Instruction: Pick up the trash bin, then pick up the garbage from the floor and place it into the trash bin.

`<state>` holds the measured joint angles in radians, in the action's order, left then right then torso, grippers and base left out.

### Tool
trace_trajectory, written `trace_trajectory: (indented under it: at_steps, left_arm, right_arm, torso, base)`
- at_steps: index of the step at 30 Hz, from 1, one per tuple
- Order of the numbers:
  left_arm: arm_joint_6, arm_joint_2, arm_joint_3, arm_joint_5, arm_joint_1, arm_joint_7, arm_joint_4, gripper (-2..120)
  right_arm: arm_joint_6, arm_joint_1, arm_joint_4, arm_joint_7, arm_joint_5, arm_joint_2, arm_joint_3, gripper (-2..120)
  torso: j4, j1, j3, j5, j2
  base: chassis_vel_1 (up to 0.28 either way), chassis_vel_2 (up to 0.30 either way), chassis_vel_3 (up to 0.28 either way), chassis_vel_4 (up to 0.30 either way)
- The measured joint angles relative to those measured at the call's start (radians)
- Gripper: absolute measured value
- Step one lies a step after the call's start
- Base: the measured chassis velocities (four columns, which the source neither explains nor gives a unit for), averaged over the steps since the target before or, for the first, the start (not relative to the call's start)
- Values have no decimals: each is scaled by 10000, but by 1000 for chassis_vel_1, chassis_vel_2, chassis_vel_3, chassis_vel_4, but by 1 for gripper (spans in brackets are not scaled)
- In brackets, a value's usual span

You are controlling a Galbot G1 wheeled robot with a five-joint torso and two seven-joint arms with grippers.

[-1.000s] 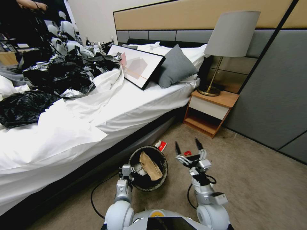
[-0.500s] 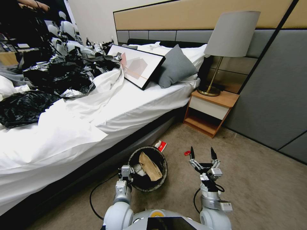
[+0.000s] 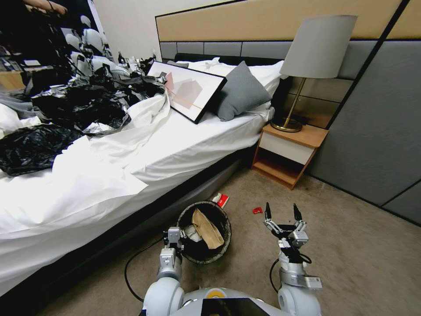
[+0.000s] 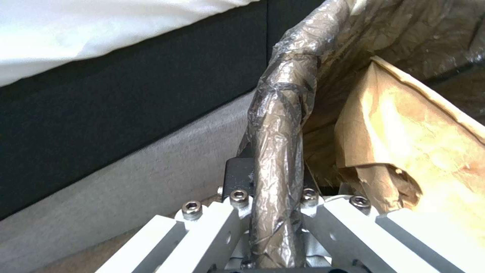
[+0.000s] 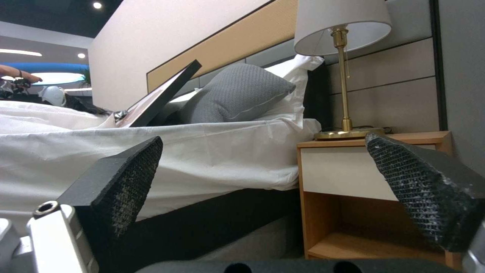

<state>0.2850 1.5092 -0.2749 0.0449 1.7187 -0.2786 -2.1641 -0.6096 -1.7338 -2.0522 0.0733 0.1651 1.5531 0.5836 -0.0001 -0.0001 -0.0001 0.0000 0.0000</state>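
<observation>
The trash bin (image 3: 204, 232) is seen on the carpet (image 3: 351, 245) right by the bed's (image 3: 131, 166) lower edge, and its bag-covered rim (image 4: 280, 159) is pinched by the left gripper (image 3: 174, 240) on its left side. In the left wrist view the rim is clearly clamped between the fingers, so that claw is closed on the bin. A tan paper bag (image 3: 207, 229) is tucked inside, with something white (image 3: 191, 232) beside it that's probably paper scrap, hard to be sure.

The right gripper (image 3: 282, 212) is held up over the carpet, well apart from the bin, with its two black fingers (image 5: 126, 178) spread wide and nothing between them. A small red piece of garbage (image 3: 257, 210) is seen on the floor just beside the left fingertip, on the bin's side of it. A red-and-white packet (image 3: 221, 200) lies on the carpet at the bin's far side, near the bed base, partly cut off by the rim.

The nightstand (image 3: 287, 153) with the lamp (image 3: 307, 66) is seen further back against the wall.
</observation>
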Motion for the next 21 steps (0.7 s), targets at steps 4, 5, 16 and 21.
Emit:
trace_trajectory:
  at_steps: [4,5,16,21]
  left_arm:
    - [-7,12,4,18,5,0,-10,1]
    - [-11,21,18,35,13,1,-9,1]
    - [-38,66,45,106,40,5,23,1]
    - [-39,79,43,114,39,8,40,1]
  right_arm:
    - [26,78,-3,1,6,-21,88,100]
    - [27,93,6,1,6,-28,110,100]
    - [-185,301,226,162,28,-30,181,100]
    - [-304,520,342,301,5,-45,247,100]
  torso:
    - [0,0,1,0,0]
    - [0,1,0,-1,0]
    - [0,3,2,0,0]
    - [1,2,1,0,-1]
  base:
    - [-102,93,116,-91]
    - [-134,132,132,-136]
    - [-106,105,110,-109]
    - [-15,30,31,0]
